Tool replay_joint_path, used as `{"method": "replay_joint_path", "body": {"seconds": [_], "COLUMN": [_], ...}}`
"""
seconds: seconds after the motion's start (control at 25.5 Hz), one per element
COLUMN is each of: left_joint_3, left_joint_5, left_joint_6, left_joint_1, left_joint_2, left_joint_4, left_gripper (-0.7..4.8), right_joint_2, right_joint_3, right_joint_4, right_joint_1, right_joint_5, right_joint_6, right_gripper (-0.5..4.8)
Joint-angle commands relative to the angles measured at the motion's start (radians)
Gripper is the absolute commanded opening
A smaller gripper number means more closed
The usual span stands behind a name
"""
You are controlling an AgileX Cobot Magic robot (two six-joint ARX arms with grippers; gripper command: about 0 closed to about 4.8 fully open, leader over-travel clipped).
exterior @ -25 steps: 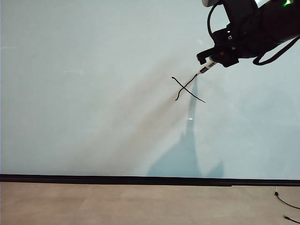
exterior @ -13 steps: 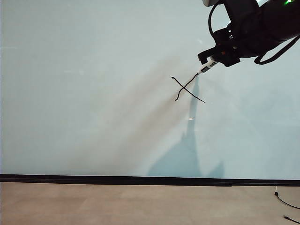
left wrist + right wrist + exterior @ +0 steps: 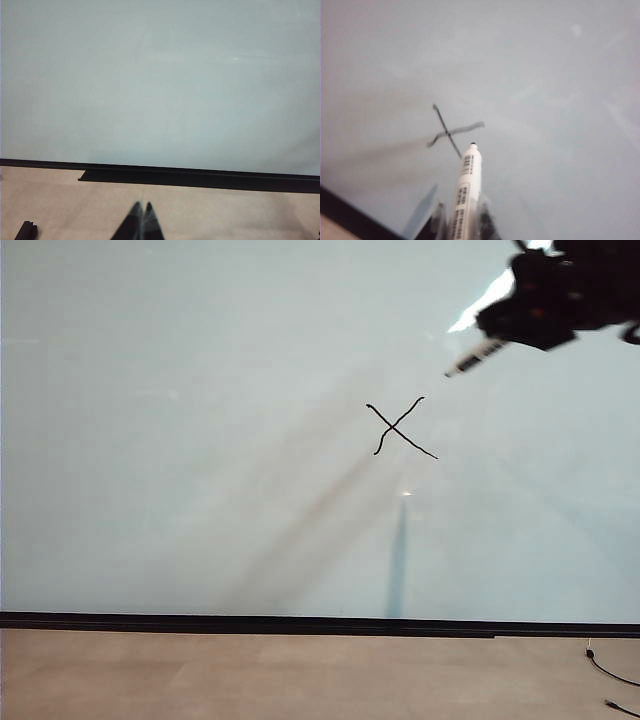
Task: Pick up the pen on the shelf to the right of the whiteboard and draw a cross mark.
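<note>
Two grippers on record, listed left to right. Left gripper [image 3: 141, 222]: parked low near the tan floor [image 3: 210, 215], apart from the whiteboard [image 3: 160, 80], fingertips pressed together on nothing; only its tips show in the left wrist view and it does not appear in the exterior view. Cross mark [image 3: 401, 428]: two thin wavy black strokes, complete, sitting right of the board's centre. Right gripper [image 3: 505, 333]: high at the exterior view's upper right, above and to the right of the mark, jaws clamped narrowly on the pen [image 3: 474, 357], whose dark tip points down-left toward the board and appears clear of the surface. Risks, as judgement: the drawing looks finished, so a stray stroke would spoil it if the tip grazes the board while the arm travels; the pen could also slip in the narrow grip or miss the shelf on return. Hidden or unclear: the shelf is in no view; the right arm is motion-blurred and cut by the frame edge; the finger contact on the pen barrel is smeared in the right wrist view.
</note>
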Motion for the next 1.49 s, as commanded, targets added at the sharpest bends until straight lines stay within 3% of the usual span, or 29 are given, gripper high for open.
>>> {"method": "replay_joint_path", "body": {"seconds": [0.04, 0.28, 0.47, 0.79, 1.26, 1.49], "left_joint_3": [0.003, 0.003, 0.003, 0.003, 0.003, 0.003], "left_joint_5": [0.004, 0.004, 0.004, 0.004, 0.004, 0.004], "left_joint_6": [0.004, 0.004, 0.005, 0.005, 0.005, 0.005], "left_joint_1": [0.0, 0.0, 0.0, 0.0, 0.0, 0.0], "left_joint_2": [0.0, 0.0, 0.0, 0.0, 0.0, 0.0], "left_joint_4": [0.005, 0.005, 0.005, 0.005, 0.005, 0.005], "left_gripper": [-0.04, -0.05, -0.05, -0.05, -0.04, -0.04], "right_joint_2": [-0.093, -0.366, -0.533, -0.75, -0.977, -0.978], "right_joint_3": [-0.068, -0.232, -0.252, -0.333, -0.345, -0.345], "right_joint_4": [-0.039, -0.117, -0.312, -0.374, -0.629, -0.65], "right_joint_1": [-0.002, -0.004, -0.004, -0.004, -0.006, -0.057], "right_joint_5": [0.005, 0.007, 0.04, 0.06, 0.055, 0.065], "right_joint_6": [0.027, 0.039, 0.046, 0.042, 0.069, 0.092], "right_gripper": [-0.05, -0.05, -0.05, -0.05, -0.05, -0.05]}}
